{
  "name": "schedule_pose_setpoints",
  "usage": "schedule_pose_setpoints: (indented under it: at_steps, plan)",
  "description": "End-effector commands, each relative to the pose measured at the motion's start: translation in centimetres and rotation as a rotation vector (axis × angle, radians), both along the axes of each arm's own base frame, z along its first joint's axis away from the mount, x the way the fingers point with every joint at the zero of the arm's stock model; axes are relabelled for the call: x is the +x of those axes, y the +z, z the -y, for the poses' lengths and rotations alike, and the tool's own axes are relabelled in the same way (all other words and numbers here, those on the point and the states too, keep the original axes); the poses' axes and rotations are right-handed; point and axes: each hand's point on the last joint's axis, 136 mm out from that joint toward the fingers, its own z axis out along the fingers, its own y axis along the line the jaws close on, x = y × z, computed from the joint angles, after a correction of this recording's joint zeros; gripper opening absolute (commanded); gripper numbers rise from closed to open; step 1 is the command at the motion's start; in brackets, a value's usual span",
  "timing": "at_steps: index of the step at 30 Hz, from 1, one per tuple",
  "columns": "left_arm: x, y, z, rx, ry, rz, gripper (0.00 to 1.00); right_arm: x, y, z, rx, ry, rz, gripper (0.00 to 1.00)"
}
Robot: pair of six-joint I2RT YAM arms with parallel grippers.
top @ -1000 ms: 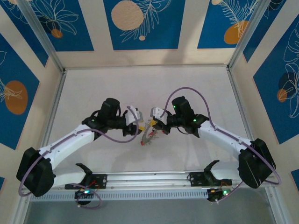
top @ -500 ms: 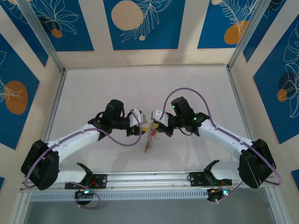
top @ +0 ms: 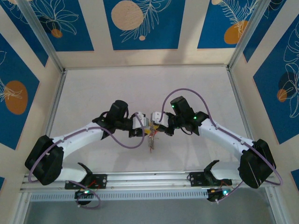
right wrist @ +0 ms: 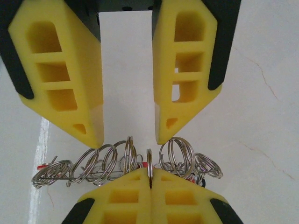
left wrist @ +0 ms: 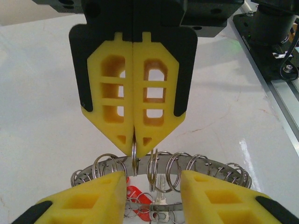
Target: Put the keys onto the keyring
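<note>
The keyring (left wrist: 208,164) is a grey metal band hung with many small split rings. My right gripper (right wrist: 150,173) is shut on one of those split rings and holds the keyring (top: 150,138) above the table. Seen from the left wrist, the right gripper (left wrist: 134,147) pinches that ring from above. My left gripper (left wrist: 153,179) is open, its fingers straddling several split rings without clamping any. From the right wrist, the left gripper (right wrist: 128,137) has its tips just above the rings. A key with a red head (left wrist: 134,195) hangs low inside the band, and a silver key (left wrist: 162,212) beside it.
The white table (top: 93,88) stretches around both arms. An aluminium frame (top: 56,102) and blue patterned walls enclose it. The arms' base rail (top: 149,178) runs along the near edge.
My left arm has swung right, bringing its gripper up against the right one at the keyring. The hanging keyring has turned more edge-on. The left jaws have narrowed slightly.
</note>
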Motion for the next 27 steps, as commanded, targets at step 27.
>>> schedule_pose_setpoints:
  at_steps: [27]
  plan:
    - [0.5,2.1,0.7,-0.178,-0.003,0.088,0.25,-0.4,0.1,2.3,-0.269,0.104,0.046,0.0]
